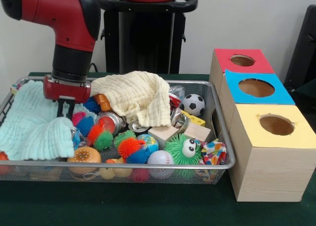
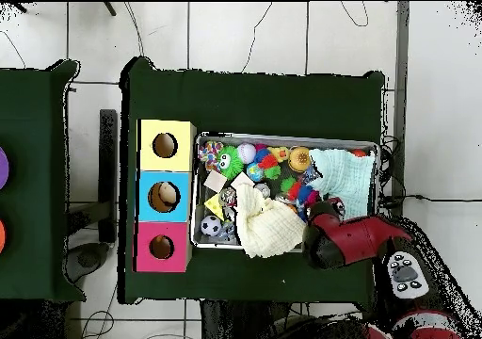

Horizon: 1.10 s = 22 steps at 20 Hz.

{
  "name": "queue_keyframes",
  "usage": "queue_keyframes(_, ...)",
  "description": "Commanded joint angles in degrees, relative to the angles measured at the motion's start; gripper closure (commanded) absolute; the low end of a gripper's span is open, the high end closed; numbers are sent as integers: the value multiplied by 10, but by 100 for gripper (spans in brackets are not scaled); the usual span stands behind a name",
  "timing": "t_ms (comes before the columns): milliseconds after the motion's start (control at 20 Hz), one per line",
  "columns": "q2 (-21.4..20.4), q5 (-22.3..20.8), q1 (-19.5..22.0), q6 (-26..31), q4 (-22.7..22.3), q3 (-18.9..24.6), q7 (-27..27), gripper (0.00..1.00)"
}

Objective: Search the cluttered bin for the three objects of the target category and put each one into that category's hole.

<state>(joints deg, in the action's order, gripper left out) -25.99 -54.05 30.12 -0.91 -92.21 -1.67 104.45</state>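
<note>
The red-and-black arm's gripper (image 1: 65, 109) hangs low over the left half of the large silver wire-mesh bin (image 1: 148, 165), fingers set narrowly apart and gripping a pale mint waffle-weave cloth (image 1: 34, 124). No orange-and-tan plush animal shows; any probably lie under this or the cream muslin cloth (image 1: 138, 98). Such toys likely handle light and soft, best pinched mid-body. The red-topped box's round hole (image 1: 242, 60) stands well apart.

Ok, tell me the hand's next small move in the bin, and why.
Probably keep hold of the mint cloth and drag that cloth aside. No orange-and-tan plush toy shows anywhere in the wire basket, and the mint cloth and the cream cloth cover much of it, so the toys may lie underneath.
</note>
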Motion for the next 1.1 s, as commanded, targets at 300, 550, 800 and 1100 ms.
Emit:
queue_keyframes(300, 15, 102, -26, 0, -63, 65, 115, 100)
queue_keyframes(550, -1, 162, -45, -7, -100, 76, 136, 100)
queue_keyframes(800, -11, 219, -72, -8, -122, 64, 147, 100)
queue_keyframes(1100, -30, 282, -118, -17, -145, 37, 163, 100)
